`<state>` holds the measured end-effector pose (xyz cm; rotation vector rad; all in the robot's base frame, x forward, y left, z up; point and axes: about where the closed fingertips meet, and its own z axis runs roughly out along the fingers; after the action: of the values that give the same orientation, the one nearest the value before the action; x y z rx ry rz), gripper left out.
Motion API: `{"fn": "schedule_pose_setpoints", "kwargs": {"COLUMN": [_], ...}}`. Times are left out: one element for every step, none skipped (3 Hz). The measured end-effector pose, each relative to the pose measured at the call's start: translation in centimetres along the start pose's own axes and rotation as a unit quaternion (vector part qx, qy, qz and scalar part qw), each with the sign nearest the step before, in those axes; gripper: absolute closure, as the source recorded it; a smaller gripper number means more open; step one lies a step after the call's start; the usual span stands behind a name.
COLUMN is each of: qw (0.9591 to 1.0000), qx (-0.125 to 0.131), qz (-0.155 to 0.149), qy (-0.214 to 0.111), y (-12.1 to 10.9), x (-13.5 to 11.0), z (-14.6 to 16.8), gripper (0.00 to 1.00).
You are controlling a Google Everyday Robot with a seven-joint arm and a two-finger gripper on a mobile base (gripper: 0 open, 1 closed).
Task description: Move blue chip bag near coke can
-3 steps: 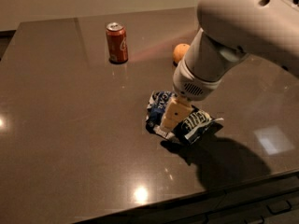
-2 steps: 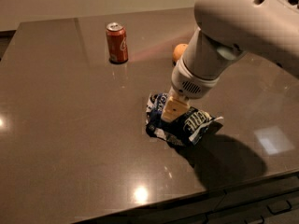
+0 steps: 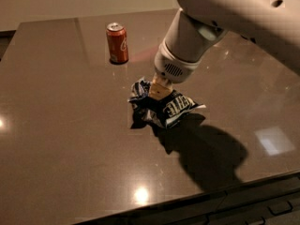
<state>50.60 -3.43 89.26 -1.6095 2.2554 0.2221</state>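
The blue chip bag (image 3: 164, 109), crumpled dark blue foil with white lettering, hangs just above the dark table, in the middle of it, with its shadow under it. My gripper (image 3: 159, 92) comes down from the upper right on the white arm and is shut on the bag's top; its tan fingers (image 3: 160, 88) dig into the foil. The coke can (image 3: 117, 43), red-brown with a silver top, stands upright at the back left, apart from the bag by less than one bag's width.
The brown glossy table (image 3: 70, 139) reaches to a front edge at the bottom right, with a dark ledge (image 3: 262, 205) below it. The arm's large shadow (image 3: 211, 153) lies right of the bag. The white arm (image 3: 234, 13) fills the upper right.
My gripper has carried the bag to the left and back, toward the can. The arm now hides the orange fruit that showed behind it earlier.
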Motion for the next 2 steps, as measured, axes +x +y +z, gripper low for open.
{"fn": "schedule_pose_setpoints", "kwargs": {"qw": [0.9999, 0.9996], "qx": [-0.006, -0.004], "qz": [-0.002, -0.008], "qy": [-0.013, -0.027], "y": [-1.3, -3.2], "x": [-2.7, -6.6], "z": [0.4, 1.1], "gripper": [1.00, 1.00]}}
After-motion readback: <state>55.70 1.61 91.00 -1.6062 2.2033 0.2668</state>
